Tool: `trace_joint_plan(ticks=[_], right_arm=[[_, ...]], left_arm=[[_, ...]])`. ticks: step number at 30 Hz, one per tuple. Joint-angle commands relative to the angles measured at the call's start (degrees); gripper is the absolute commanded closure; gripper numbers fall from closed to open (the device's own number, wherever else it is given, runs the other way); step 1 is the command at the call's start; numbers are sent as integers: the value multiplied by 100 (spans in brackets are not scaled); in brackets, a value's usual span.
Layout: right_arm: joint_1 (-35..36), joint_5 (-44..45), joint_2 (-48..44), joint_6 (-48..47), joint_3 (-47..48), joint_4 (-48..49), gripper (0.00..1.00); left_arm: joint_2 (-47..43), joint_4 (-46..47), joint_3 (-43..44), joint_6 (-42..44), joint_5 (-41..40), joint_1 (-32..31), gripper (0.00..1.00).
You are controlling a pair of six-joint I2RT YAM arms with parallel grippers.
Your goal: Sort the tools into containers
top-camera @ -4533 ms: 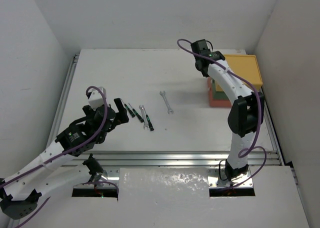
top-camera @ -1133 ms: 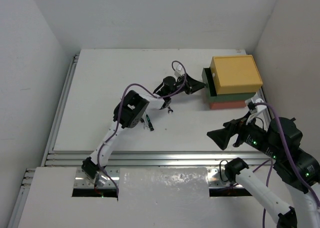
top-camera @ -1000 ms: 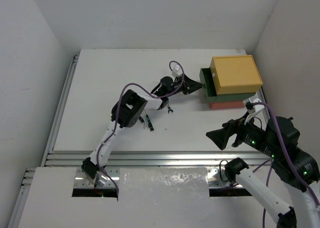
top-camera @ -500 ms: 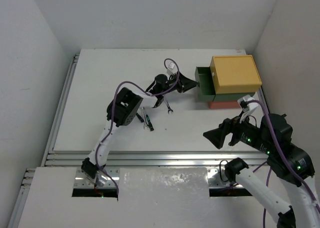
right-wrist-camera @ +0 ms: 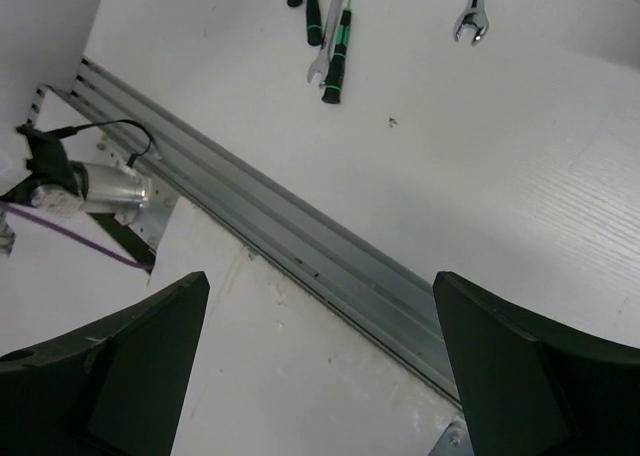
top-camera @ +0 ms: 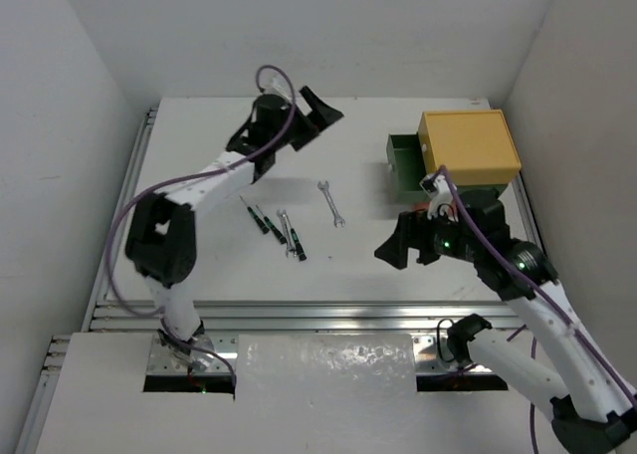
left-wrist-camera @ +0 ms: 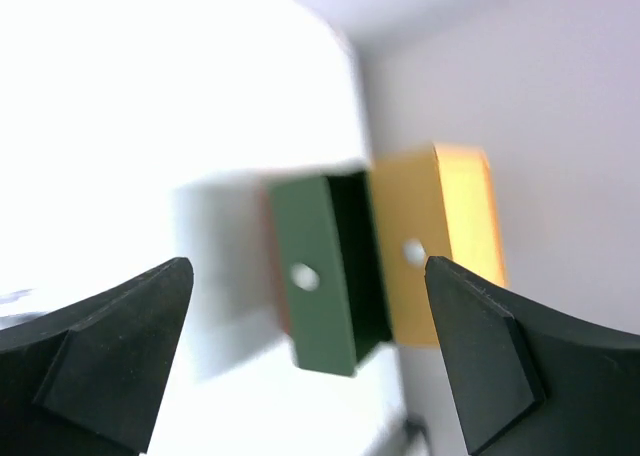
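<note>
green boxy drawer [top-camera: 403,160] juts from under the yellow box [top-camera: 470,145].

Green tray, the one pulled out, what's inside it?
The exposed part of the green tray shows only its bare green floor, with nothing lying on it. The rest sits under the yellow tray, so it cannot be seen.

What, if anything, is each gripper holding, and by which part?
Nothing is held. The left gripper and the right gripper are both open and empty; the tools lie on the table.
</note>
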Motion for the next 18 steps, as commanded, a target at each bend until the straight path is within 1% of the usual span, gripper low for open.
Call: trace_joint_plan(ticks=[1,2,3,4,5,6,7,9,10,12,13,15,16,17,18], right_arm=[[279,145,989,200,-180,1139,7],[664,756,1297,192,-128,1358,9],[885,1093,1987,157,-58,1473,10],[1253,1409,2368,148,230,1561,13],[1404,1839,2781,113,442,1580,15],[1536,1956,3168,69,635,1632,17],[1738,2149,3938,25,1081,1667,22],[1871,2388,4662,-54,1549,1685,30],[1959,2414,5319,-80,1995,1677,35],[2073,2590,5937,-151,2419,1642,37],[2178,2686,6523,-212,2935,1398,38],[2345,2993,7045,-274,3430,1168,42],[2381,3090,7465,-291,3832,984,44],[2399,3109,7652,-318,4019,913,47],[2451,3144,7811,-327,4160,851,47]], left_arm=[[-1365,-2716,-175,953,-1859,240,0],[-2029,-3051,-272,971,-2550,293,0],[-2393,-3524,-413,1015,-2783,389,0],[-3127,-3686,-771,1093,-2942,460,0],[-3491,-3809,-957,1268,-3126,513,0],[-3887,-3993,-1168,1374,-3163,670,0],[-4595,-4108,-1535,1462,-3189,732,0],[-5232,-4406,-1845,1691,-3277,751,0],[-5749,-4478,-2108,1857,-3260,759,0],[-6182,-4593,-2477,2112,-3173,759,0],[-6567,-4566,-2627,2436,-3050,759,0],[-7043,-4557,-3031,2675,-3005,759,0],[-7185,-4557,-3155,2868,-3075,759,0],[-7291,-4583,-3261,2913,-3154,751,0],[-7483,-4610,-3401,2844,-3276,751,0]])
